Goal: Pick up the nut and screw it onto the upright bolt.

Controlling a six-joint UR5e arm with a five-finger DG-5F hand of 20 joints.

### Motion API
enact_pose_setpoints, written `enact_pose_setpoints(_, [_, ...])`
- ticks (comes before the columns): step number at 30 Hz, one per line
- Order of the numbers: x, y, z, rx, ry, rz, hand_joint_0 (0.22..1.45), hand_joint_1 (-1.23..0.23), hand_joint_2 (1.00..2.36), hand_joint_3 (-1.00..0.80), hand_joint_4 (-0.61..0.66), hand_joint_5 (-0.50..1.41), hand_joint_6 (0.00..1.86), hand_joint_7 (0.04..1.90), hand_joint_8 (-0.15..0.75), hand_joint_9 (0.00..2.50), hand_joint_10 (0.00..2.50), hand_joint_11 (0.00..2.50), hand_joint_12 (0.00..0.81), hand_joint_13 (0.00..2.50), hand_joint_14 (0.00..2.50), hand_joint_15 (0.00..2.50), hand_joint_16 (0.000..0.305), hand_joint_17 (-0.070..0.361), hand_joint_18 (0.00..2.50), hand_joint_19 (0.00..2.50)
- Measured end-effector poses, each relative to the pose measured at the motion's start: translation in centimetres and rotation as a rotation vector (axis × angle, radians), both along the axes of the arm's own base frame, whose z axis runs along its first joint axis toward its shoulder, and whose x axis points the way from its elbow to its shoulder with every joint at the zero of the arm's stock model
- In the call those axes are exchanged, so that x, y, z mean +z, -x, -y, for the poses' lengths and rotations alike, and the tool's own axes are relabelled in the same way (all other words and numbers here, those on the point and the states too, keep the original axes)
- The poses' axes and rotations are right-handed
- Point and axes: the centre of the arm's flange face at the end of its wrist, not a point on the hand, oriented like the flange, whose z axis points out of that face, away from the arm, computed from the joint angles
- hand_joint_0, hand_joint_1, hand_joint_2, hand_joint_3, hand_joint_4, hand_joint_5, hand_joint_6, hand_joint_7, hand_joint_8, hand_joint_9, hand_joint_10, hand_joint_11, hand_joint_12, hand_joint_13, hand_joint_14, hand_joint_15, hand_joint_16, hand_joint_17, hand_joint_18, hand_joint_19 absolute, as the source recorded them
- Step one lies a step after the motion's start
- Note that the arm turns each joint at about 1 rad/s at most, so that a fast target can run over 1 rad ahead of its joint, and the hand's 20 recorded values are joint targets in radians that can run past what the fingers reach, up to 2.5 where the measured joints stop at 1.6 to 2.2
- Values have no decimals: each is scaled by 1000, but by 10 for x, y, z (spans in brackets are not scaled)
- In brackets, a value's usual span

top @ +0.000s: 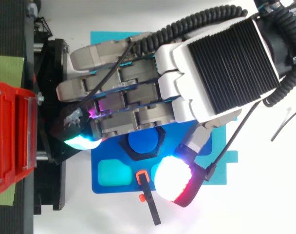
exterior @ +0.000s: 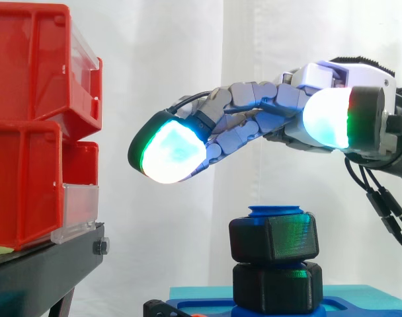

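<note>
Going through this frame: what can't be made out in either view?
- Side view: the upper nut and lower nut hide the thread of the bolt, so how far the upper nut is screwed on is unclear.
- Top view: the hand covers part of the blue base.
- Side view: the left edge cuts off the red bins, and their walls hide any contents.

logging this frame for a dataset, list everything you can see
bolt: 1, blue, upright on the base plate
upper nut and lower nut: 2, black, stacked on the bolt
base plate: 1, blue, under the bolt
bins: at least 2, red, stacked on the stand, side view's left
stand: 1, black, under the bins
rod: 1, black with an orange end, at the base plate's edge
hand: 1, grey and white with glowing pads, open, above the bolt, holding nothing
</note>
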Motion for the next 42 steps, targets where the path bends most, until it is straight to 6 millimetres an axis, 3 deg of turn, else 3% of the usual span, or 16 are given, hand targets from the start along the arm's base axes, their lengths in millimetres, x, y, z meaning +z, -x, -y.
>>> enact_pose_setpoints(9, [-7,2,0,1,2,-32,499,15,1000,-500,152,-63,503,748,105,36,0,0,311,0,0,0,38,86,0,0])
enact_pose_setpoints(21, [-26,12,6,-5,2,-69,501,-1,1000,-500,201,-35,504,845,133,171,0,0,315,63,0,0,38,86,0,0])
enact_pose_setpoints(31, [-28,15,13,6,6,-73,506,-11,1000,-500,186,-30,505,1109,191,291,0,0,317,189,0,0,37,83,0,0])
enact_pose_setpoints(42, [-26,16,25,3,9,-60,511,-44,1000,-500,176,-18,504,1260,212,394,0,0,309,288,0,0,35,78,0,0])
